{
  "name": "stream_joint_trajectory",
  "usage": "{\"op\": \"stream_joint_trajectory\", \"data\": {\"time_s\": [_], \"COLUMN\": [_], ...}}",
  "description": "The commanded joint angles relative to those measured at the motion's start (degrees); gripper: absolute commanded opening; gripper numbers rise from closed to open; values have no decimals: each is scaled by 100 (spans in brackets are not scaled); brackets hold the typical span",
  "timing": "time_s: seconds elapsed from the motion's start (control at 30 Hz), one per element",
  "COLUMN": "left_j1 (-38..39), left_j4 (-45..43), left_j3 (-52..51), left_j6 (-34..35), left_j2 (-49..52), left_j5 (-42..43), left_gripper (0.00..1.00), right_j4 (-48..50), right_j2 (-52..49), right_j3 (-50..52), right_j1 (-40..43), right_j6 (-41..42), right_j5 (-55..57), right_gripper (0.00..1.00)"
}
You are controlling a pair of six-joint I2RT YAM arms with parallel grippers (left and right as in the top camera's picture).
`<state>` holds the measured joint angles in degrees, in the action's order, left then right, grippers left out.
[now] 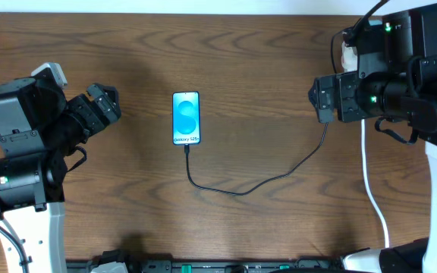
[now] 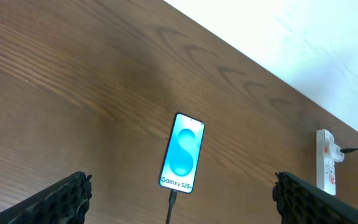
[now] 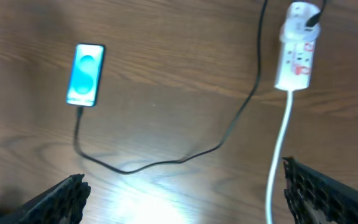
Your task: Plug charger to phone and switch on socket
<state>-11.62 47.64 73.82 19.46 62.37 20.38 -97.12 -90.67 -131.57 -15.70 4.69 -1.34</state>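
The phone (image 1: 186, 118) lies flat mid-table, its cyan screen lit, and also shows in the wrist views (image 2: 182, 152) (image 3: 86, 74). The black charger cable (image 1: 241, 192) meets the phone's lower edge and curves right to the white socket (image 3: 297, 53), where its black plug (image 3: 309, 15) sits at the far end. In the overhead view the right arm hides most of the socket (image 1: 347, 44). Whether the red switches are on I cannot tell. My left gripper (image 1: 105, 102) is open, left of the phone. My right gripper (image 1: 317, 98) is open, above the cable's right stretch. Neither holds anything.
The socket's white cord (image 1: 370, 182) runs from the strip toward the table's front edge at the right. The socket (image 2: 327, 160) stands close to the table's far edge by a white wall. Both arm bases occupy the front corners.
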Motion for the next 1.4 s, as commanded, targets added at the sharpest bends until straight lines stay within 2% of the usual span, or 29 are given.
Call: {"op": "stream_joint_trajectory", "data": {"time_s": [0.0,0.13,0.2,0.3,0.57,0.93,1.1,1.23,1.37], "left_j1": [-26,-26,-26,-26,-26,-26,-26,-26,-26], "left_j4": [11,11,11,11,11,11,11,11,11], "left_j3": [17,17,17,17,17,17,17,17,17], "left_j6": [-52,-52,-52,-52,-52,-52,-52,-52,-52], "left_j2": [11,13,13,13,13,13,13,11,11], "left_j5": [-76,-76,-76,-76,-76,-76,-76,-76,-76], "left_gripper": [95,95,95,95,95,95,95,95,95], "right_j4": [-15,348,850,2002,5702,9737,10522,10642,10450], "right_j2": [278,540,774,1377,3532,6461,7670,8406,8806], "right_j3": [-33,2,175,1012,5141,10205,11840,12692,13127], "right_j1": [26,28,28,28,94,461,544,544,544], "right_j6": [-232,-177,-223,-549,-970,-949,-942,-791,-490], "right_j5": [385,778,975,1003,933,140,-81,-81,-79], "right_gripper": [99,99,99,99,99,99,99,99,99]}}
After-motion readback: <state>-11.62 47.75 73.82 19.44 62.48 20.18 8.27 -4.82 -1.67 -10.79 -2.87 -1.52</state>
